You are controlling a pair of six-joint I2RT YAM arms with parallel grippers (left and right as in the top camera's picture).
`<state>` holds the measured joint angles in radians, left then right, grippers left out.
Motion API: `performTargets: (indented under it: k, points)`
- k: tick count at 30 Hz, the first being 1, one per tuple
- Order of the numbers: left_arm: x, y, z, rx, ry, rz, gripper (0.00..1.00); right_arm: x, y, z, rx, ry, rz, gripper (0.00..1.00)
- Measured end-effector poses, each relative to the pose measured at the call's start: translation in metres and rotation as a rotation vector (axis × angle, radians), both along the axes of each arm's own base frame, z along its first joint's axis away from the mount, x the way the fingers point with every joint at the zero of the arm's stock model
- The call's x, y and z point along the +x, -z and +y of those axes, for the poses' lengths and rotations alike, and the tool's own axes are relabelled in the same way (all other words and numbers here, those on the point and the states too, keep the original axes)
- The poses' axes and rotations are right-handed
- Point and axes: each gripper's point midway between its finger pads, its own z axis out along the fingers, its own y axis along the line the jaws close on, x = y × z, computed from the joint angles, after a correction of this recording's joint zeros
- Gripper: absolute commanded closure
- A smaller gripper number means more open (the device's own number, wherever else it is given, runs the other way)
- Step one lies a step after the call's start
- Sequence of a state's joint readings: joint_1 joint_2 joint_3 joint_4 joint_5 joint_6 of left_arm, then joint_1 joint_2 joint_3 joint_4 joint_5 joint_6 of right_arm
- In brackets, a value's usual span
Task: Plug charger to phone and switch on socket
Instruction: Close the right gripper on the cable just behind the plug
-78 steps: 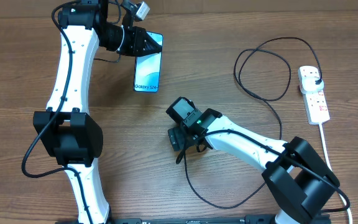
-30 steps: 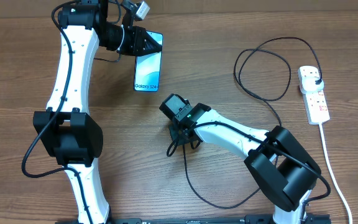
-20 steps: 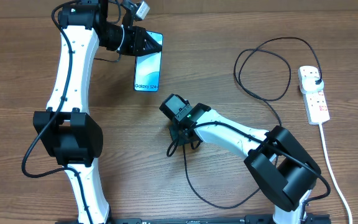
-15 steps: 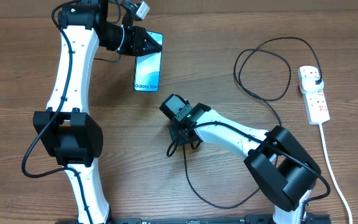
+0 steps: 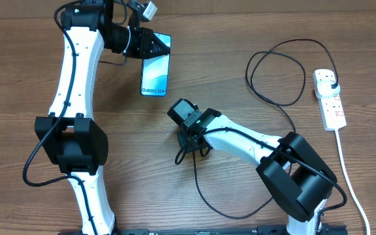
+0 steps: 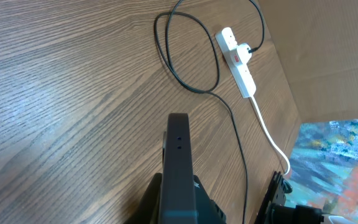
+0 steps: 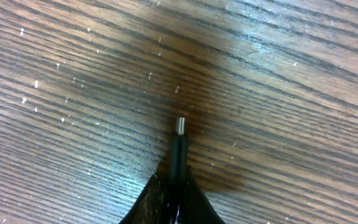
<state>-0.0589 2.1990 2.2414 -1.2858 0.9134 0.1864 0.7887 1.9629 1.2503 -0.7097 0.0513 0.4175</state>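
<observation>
Brown tabletop (image 5: 31,78) has the phone (image 5: 156,75) at the upper left, clamped by the left tool (image 5: 150,44); the right tool (image 5: 189,143) in the middle pinches the charger (image 7: 179,146) tip, so aim it straight at the phone's end

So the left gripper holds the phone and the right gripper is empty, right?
Not quite. The right gripper isn't empty: it pinches the charger near its tip, as the right wrist view shows. The left gripper does hold the phone.
</observation>
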Motion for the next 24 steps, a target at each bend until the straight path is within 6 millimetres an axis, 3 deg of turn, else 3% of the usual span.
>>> performTargets:
  k: [3,15,24]
  points:
    - [0.000,0.000,0.000,0.000,0.000,0.000,0.96,0.001,0.000,0.001,0.002,0.000,-0.002,0.96]
    - [0.003,-0.004,-0.002,-0.019,0.005,-0.020,0.96,-0.006,0.000,-0.004,-0.008,0.004,0.039,0.96]
    - [0.002,-0.011,-0.003,-0.074,0.000,-0.001,0.96,0.001,-0.002,-0.011,0.100,0.057,0.140,0.96]
